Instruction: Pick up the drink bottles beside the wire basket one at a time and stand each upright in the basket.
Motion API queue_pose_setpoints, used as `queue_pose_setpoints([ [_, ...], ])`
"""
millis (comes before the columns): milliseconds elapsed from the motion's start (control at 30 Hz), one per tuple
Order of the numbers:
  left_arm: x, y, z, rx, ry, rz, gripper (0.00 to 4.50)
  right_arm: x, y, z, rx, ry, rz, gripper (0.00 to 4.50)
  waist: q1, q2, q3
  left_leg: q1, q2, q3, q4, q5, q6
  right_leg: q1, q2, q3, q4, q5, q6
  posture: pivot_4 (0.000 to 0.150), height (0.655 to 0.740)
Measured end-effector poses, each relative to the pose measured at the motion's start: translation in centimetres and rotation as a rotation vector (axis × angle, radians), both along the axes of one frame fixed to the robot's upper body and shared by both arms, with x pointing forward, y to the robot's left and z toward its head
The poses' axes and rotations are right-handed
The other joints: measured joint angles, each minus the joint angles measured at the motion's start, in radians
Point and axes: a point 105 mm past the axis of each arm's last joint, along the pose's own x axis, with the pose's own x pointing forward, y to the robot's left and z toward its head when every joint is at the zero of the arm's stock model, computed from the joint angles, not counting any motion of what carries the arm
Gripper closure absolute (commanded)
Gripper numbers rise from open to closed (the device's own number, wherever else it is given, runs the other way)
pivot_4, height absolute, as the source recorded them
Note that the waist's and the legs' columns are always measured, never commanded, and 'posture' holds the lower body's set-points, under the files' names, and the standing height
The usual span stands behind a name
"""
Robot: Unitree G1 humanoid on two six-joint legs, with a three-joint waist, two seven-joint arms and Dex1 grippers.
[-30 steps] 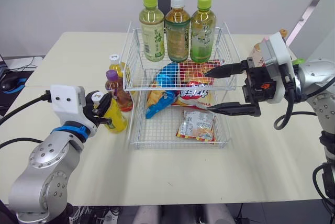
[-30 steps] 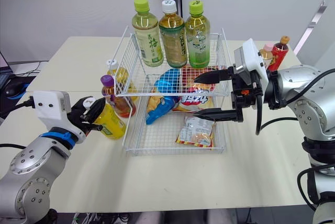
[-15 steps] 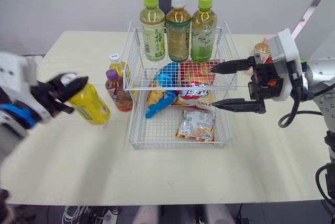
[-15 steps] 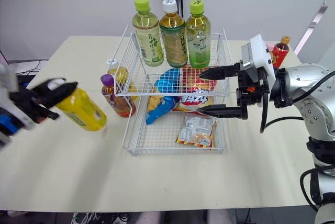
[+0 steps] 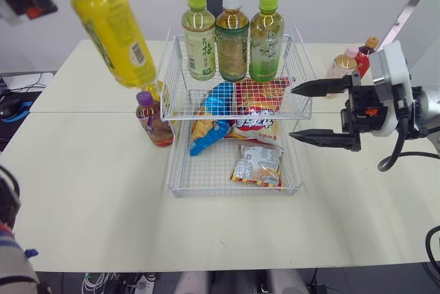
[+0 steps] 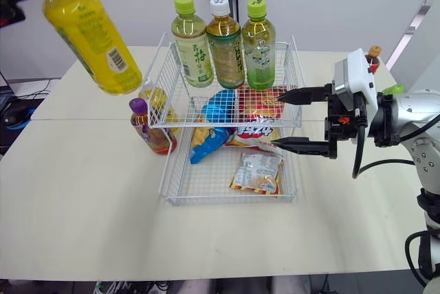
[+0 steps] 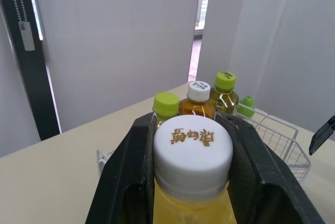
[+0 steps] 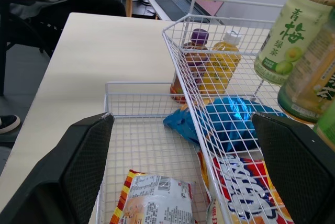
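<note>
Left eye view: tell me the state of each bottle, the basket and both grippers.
Yellow bottle: in the air, tilted, gripped at the cap end.
Left gripper: shut on the yellow bottle.
Right gripper: open, empty.
Three tea bottles: upright in the wire basket.
Purple-capped bottle: upright on the table, beside the basket.

The left pincer (image 7: 192, 140) hangs high at 10 o'clock, clamped on the yellow bottle (image 5: 113, 33). The right pincer (image 5: 294, 113), at 3 o'clock, stands wide apart, fingers pointing to 9 o'clock.
</note>
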Motion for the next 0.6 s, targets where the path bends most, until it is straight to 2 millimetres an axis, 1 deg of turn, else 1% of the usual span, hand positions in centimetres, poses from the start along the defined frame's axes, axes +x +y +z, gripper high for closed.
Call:
queue_pose_setpoints([
  [67,-0.3,-2.4,1.1,0.028,-0.009,-0.118,3.14,-0.3,0.0,0.4,0.021,-0.011,-0.004,0.00,0.004,0.000,0.000,-0.001,-0.001,0.000,0.001,0.000,0.000,0.000,0.000,0.000,-0.001,0.000,0.000,0.150,0.7400],
  [133,-0.5,-4.7,1.3,0.101,-0.005,-0.218,3.14,-0.5,-0.3,0.6,0.040,-0.017,-0.022,0.00,0.003,0.000,0.000,-0.001,-0.001,0.001,0.001,0.000,0.000,0.000,-0.001,0.000,-0.001,0.000,0.001,0.150,0.7400],
  [167,-0.5,-5.3,1.2,0.126,-0.003,-0.245,3.14,-0.5,-0.3,0.5,0.044,-0.013,-0.029,0.00,0.001,0.000,0.000,-0.001,-0.001,0.002,0.001,0.000,0.000,0.000,-0.001,0.001,-0.001,0.000,0.001,0.150,0.7400],
  [200,-0.2,-6.0,0.9,0.154,0.010,-0.277,3.14,-0.5,-0.4,0.5,0.051,-0.007,-0.037,0.00,-0.001,0.001,0.001,-0.001,-0.001,0.002,0.001,0.000,0.000,-0.001,-0.001,0.001,0.000,0.000,0.001,0.150,0.7400],
  [300,0.6,-7.2,0.1,0.210,0.034,-0.314,3.14,-0.7,-0.5,0.5,0.060,-0.007,-0.050,0.00,-0.011,0.001,0.001,-0.001,0.001,0.004,0.000,0.000,0.000,-0.004,0.000,0.003,0.002,0.000,0.000,0.150,0.7400],
  [400,1.7,-9.6,-0.9,0.261,0.018,-0.377,3.14,-0.6,-0.7,0.7,0.066,-0.013,-0.080,0.00,-0.012,0.002,0.001,-0.002,0.002,0.004,0.000,0.000,0.000,-0.004,0.000,0.003,0.002,0.000,0.000,0.150,0.7400],
  [533,3.3,-13.3,-1.8,0.274,-0.030,-0.427,3.14,-0.3,-0.8,0.9,0.074,-0.022,-0.113,0.00,-0.005,0.002,0.001,-0.003,0.000,0.005,0.001,0.000,0.000,-0.004,-0.001,0.004,0.001,0.000,0.000,0.150,0.7400],
  [600,3.9,-14.5,-2.3,0.277,-0.043,-0.429,3.14,-0.2,-1.0,0.9,0.075,-0.025,-0.135,0.00,-0.006,0.002,0.001,-0.003,0.000,0.007,0.001,0.000,0.000,-0.005,-0.001,0.006,0.002,0.000,0.000,0.150,0.7400],
])
